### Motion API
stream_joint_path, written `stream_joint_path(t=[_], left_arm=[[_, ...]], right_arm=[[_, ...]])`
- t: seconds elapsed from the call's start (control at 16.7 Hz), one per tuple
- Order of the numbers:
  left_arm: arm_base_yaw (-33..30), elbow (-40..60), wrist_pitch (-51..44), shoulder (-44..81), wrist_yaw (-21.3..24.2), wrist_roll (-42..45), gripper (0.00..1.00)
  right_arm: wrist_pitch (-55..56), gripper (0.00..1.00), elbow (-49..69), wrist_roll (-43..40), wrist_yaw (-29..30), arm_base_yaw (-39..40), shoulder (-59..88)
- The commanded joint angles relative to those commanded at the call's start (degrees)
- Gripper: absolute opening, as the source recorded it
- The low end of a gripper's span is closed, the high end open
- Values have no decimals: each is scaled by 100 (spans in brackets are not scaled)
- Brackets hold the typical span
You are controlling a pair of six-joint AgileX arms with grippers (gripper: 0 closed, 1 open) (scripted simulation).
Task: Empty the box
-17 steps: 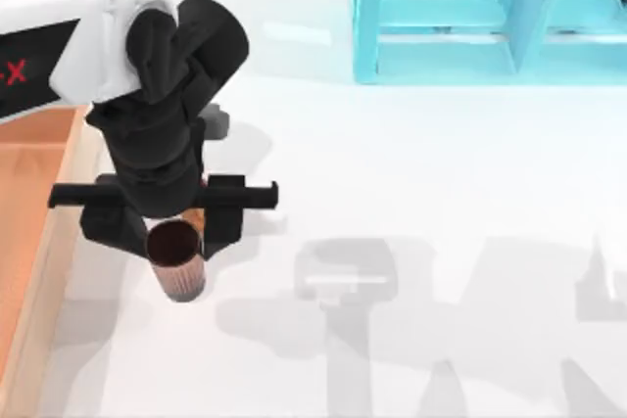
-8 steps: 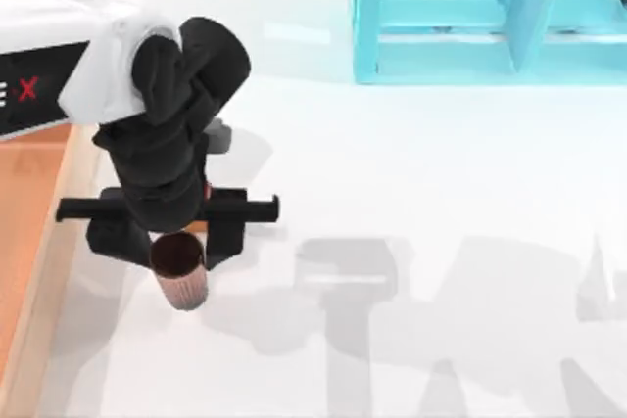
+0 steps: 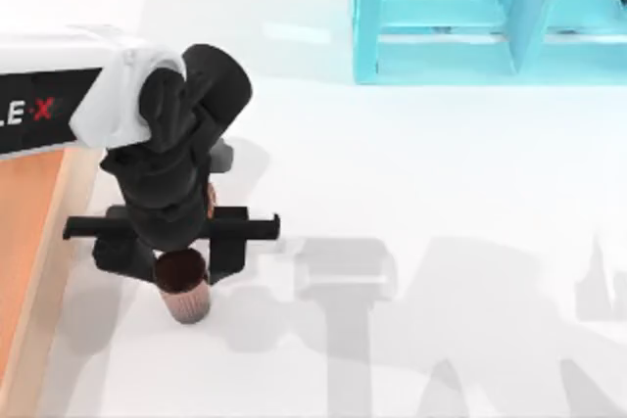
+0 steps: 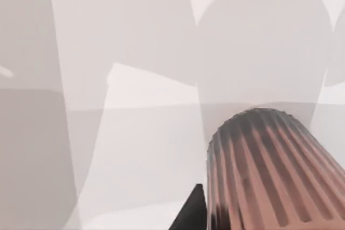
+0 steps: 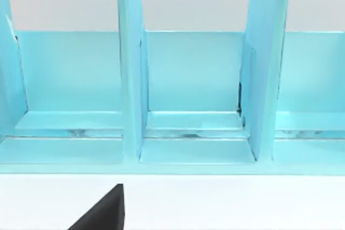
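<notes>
The box lies at the table's left edge, with a light tan rim and an orange-brown floor. Just to its right, over the white table, my left gripper is shut on a brown ribbed cup that is upright, dark opening up. The left wrist view has the cup's ribbed wall close up over the white table, beside one dark finger. My right arm is parked facing the turquoise shelf; a dark tip of its gripper shows in the right wrist view.
A turquoise shelf with upright dividers stands at the back right, seen close in the right wrist view as several compartments. White tabletop stretches from the cup to the right, crossed by grey arm shadows.
My left arm has carried the cup a little toward the table's front edge and slightly right, away from the box rim. The shelf has not moved.
</notes>
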Motion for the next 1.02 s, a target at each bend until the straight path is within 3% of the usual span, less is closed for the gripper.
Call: stream_joint_path(t=[0.06, 0.84, 1.02], left_arm=[[0, 0, 0, 0, 0, 0, 0], [0, 0, 0, 0, 0, 0, 98], [0, 0, 0, 0, 0, 0, 100]], right_arm=[[0, 100, 0, 0, 0, 0, 0], [0, 100, 0, 0, 0, 0, 0], [0, 100, 0, 0, 0, 0, 0]])
